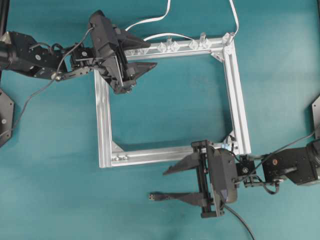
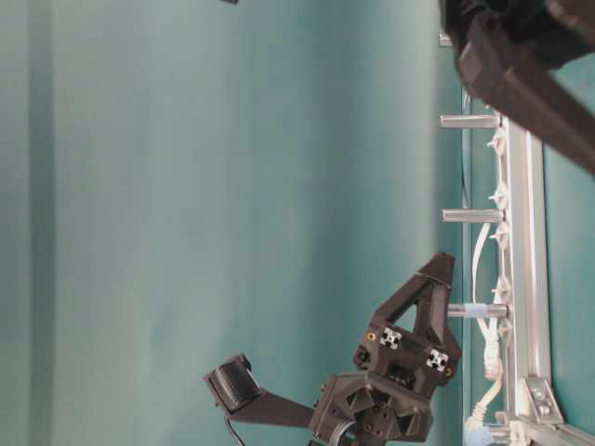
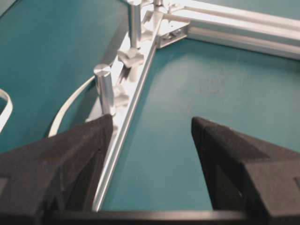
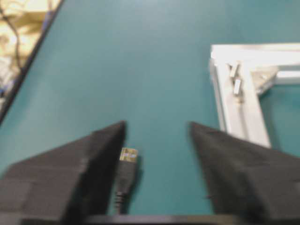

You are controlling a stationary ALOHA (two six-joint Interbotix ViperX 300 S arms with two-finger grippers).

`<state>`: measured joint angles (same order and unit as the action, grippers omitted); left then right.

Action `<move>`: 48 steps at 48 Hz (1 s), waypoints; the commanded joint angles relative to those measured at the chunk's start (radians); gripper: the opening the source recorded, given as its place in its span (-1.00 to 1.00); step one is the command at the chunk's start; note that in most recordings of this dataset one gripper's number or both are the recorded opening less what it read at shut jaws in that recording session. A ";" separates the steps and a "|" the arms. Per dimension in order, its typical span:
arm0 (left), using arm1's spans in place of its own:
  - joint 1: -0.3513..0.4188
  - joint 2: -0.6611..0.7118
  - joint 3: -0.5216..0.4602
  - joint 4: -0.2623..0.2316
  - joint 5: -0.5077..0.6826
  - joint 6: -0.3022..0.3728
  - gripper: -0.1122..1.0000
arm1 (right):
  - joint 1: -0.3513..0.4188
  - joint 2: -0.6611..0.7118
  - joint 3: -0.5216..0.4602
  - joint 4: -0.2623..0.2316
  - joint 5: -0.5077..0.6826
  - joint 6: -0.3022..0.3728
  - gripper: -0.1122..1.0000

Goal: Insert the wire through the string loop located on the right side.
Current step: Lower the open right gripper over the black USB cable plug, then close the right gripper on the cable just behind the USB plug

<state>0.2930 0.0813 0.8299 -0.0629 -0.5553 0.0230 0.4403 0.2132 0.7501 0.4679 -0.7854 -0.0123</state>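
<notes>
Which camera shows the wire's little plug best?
The right wrist view: the wire's plug lies close up, silvery tip clear, below the open right gripper fingers. Overhead shows it tiny. The other two views don't show it.

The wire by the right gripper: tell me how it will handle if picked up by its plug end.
The wire is thin, so it would probably droop and trail rather than hold straight. Its plug looks short and rigid with a flat metal tip, likely easier to pinch than the cable. It lies flat on the table below the right gripper's open jaws, so it seems unlikely to roll.
</notes>
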 commanded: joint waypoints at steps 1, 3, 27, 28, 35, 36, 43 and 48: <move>0.003 -0.029 -0.006 0.005 -0.003 0.012 0.48 | 0.034 -0.008 -0.021 0.077 -0.017 -0.021 0.48; 0.003 -0.028 -0.005 0.005 -0.003 0.012 0.48 | 0.051 0.000 -0.023 0.129 -0.021 -0.048 0.45; 0.003 -0.029 -0.008 0.003 -0.003 0.012 0.48 | 0.101 0.035 -0.058 0.321 -0.017 -0.230 0.48; 0.003 -0.028 -0.008 0.005 -0.003 0.012 0.48 | 0.103 0.040 -0.063 0.321 -0.015 -0.230 0.48; 0.003 -0.029 -0.006 0.005 -0.003 0.011 0.48 | 0.106 0.092 -0.089 0.319 -0.015 -0.230 0.48; 0.003 -0.029 -0.006 0.003 -0.003 0.011 0.48 | 0.107 0.100 -0.094 0.321 -0.015 -0.230 0.48; 0.002 -0.029 -0.005 0.003 -0.003 0.011 0.48 | 0.110 0.149 -0.129 0.321 -0.012 -0.230 0.48; 0.002 -0.029 -0.005 0.003 -0.003 0.011 0.48 | 0.112 0.172 -0.143 0.319 -0.008 -0.230 0.48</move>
<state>0.2930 0.0813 0.8330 -0.0629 -0.5538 0.0291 0.5461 0.3912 0.6320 0.7885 -0.7915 -0.2408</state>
